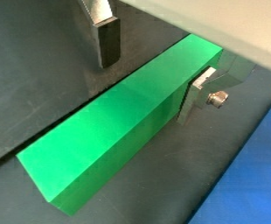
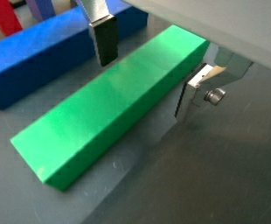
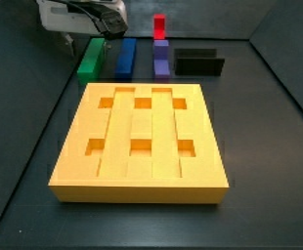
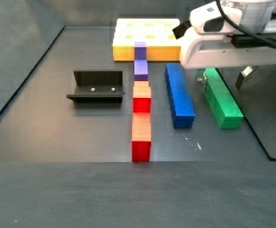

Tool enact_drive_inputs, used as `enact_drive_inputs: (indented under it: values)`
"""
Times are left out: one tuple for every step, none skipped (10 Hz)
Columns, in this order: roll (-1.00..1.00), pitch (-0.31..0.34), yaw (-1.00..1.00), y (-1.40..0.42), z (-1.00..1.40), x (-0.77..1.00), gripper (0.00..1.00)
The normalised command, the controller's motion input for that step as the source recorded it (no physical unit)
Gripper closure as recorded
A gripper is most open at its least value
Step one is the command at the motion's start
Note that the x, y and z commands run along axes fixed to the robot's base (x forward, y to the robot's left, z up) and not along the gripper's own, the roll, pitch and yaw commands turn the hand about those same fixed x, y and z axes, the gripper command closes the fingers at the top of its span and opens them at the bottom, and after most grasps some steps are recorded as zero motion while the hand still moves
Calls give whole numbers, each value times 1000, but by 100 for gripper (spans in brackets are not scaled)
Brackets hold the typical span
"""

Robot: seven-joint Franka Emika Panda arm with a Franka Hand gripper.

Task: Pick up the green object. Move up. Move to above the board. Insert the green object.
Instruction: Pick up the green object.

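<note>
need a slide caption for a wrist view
Gripper straddles the green bar beside the blue bar, fingers open.

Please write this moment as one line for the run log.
phase: pick | claw: open, straddling green object | green object: on floor beside blue bar | board: empty

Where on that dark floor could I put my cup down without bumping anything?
Bare floor lies beside the board, toward either wall, and in front of the fixture. It is crowded where the green object, blue bar and purple bar lie in a row, with the gripper straddling the green object.
</note>
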Motion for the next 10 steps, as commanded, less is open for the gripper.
enact_drive_inputs:
  values:
    - [0,0,0,37,-217,0,0]
    - [0,0,0,0,-160,0,0]
    - [0,0,0,0,-74,0,0]
    - [0,0,0,0,0,0,0]
    - [0,0,0,0,0,0,100]
    - [0,0,0,0,0,0,100]
    - [0,0,0,0,0,0,100]
    - [0,0,0,0,0,0,100]
    - [0,0,0,0,0,0,100]
    - [0,0,0,0,0,0,100]
